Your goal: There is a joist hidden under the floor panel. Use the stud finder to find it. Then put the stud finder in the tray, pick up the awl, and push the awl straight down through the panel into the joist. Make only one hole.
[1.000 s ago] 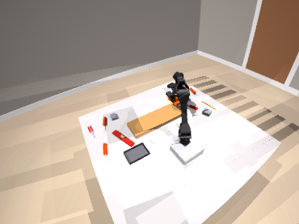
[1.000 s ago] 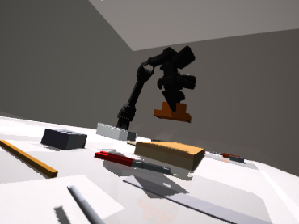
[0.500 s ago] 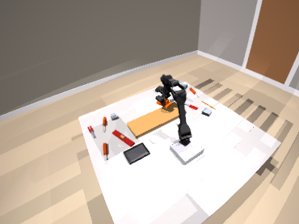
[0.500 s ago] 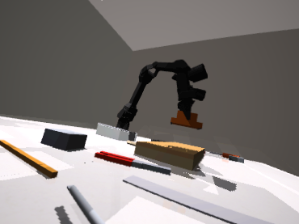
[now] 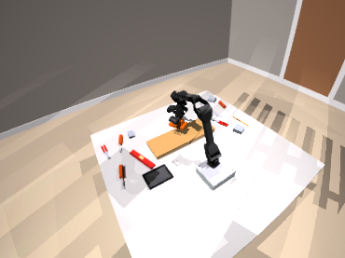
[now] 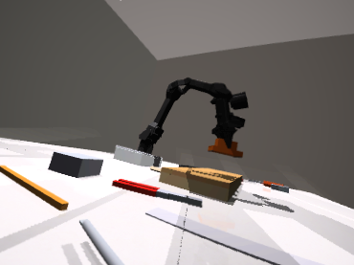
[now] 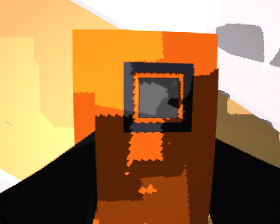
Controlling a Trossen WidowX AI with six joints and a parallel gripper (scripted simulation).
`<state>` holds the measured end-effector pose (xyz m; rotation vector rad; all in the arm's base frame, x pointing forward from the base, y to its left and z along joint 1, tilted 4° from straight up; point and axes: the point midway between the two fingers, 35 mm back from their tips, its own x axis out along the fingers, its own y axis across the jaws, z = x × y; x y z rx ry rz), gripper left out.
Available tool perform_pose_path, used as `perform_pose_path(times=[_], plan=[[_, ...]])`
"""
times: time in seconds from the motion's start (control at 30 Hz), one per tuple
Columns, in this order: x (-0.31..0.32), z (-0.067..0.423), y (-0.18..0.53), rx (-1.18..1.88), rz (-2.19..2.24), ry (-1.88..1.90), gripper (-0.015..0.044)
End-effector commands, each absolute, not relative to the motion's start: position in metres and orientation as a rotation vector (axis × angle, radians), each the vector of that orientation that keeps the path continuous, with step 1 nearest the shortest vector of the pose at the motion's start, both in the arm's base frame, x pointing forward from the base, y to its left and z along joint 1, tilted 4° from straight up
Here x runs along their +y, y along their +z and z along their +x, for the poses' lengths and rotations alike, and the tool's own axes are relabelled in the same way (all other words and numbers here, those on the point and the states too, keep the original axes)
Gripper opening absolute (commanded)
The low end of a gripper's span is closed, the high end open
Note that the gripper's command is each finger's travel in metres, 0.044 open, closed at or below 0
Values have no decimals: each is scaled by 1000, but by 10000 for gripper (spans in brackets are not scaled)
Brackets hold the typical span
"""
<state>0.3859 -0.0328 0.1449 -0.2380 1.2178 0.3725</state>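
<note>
The orange stud finder (image 6: 225, 147) is grasped in the claw (image 6: 224, 142) above the one floor panel (image 6: 201, 179). Its grey window (image 7: 158, 97) is seen only in the wrist view. Several red-handled tools (image 5: 121, 142) are counted on the tabletop (image 5: 261, 169) from above.

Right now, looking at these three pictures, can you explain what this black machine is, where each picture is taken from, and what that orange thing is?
The black machine is a robot arm bolted to a white base on a white mat. One picture looks down from above, one from low on the mat, and one from a camera on the arm's wrist. Its gripper is shut on the orange stud finder, held just above the tan floor panel. Around it lie a dark tray, red-handled tools and small grey blocks.
</note>
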Motion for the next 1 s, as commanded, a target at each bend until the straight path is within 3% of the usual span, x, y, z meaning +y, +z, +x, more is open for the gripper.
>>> perform_pose_path(times=[0.0, 0.97], plan=[[-9, 386, 149, 1199, -277, 412, 0], [169, 330, 146, 1109, -576, 800, 0]])
